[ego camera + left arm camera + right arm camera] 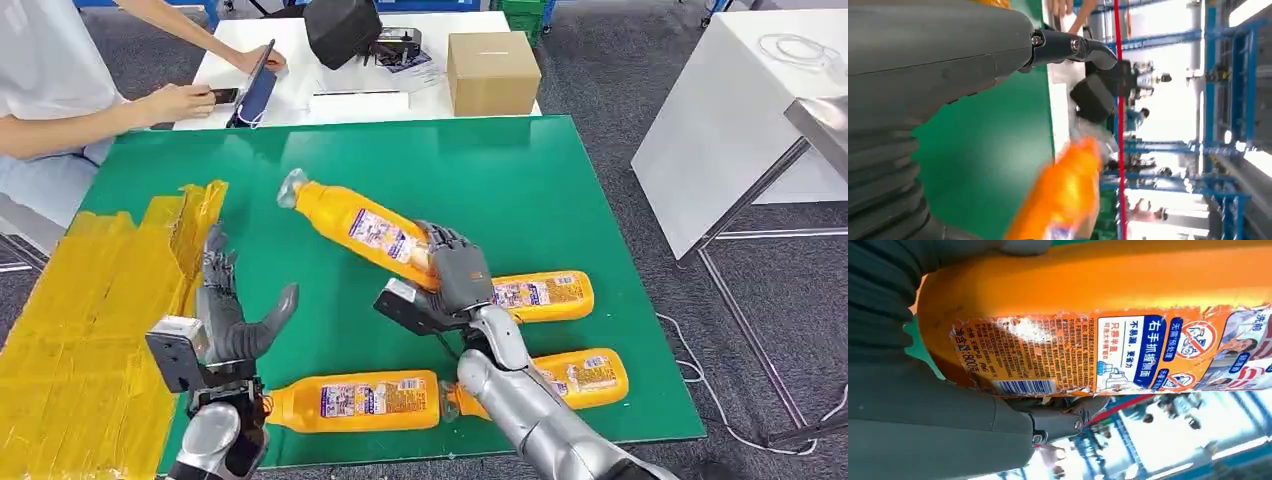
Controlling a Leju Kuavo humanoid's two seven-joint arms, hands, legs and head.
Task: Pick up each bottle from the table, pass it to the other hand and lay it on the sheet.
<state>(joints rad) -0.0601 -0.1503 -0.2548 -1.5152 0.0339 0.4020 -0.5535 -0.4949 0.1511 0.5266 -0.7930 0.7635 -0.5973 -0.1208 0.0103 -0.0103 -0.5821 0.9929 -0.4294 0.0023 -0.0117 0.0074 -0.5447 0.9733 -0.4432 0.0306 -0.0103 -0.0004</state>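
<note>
My right hand (pixel 455 268) grips the base end of an orange bottle (pixel 360 228) and holds it tilted above the green table (pixel 560 180), its clear cap pointing to the far left. Close up, that bottle's label (pixel 1108 352) shows against my right hand (pixel 923 405). My left hand (pixel 228 310) is open, fingers spread, near the edge of the yellow sheet (pixel 100 300), apart from the bottle. The held bottle appears blurred (pixel 1063 195) past my left hand (pixel 923 75). Three more orange bottles lie on the table: one at the front (pixel 350 400), one at mid right (pixel 545 295), one at the front right (pixel 585 375).
A person (pixel 60 90) sits at the far left holding a phone over a white table (pixel 330 80) that bears a cardboard box (pixel 492 72) and a black bag (pixel 342 30). Another white table (pixel 740 110) stands to the right.
</note>
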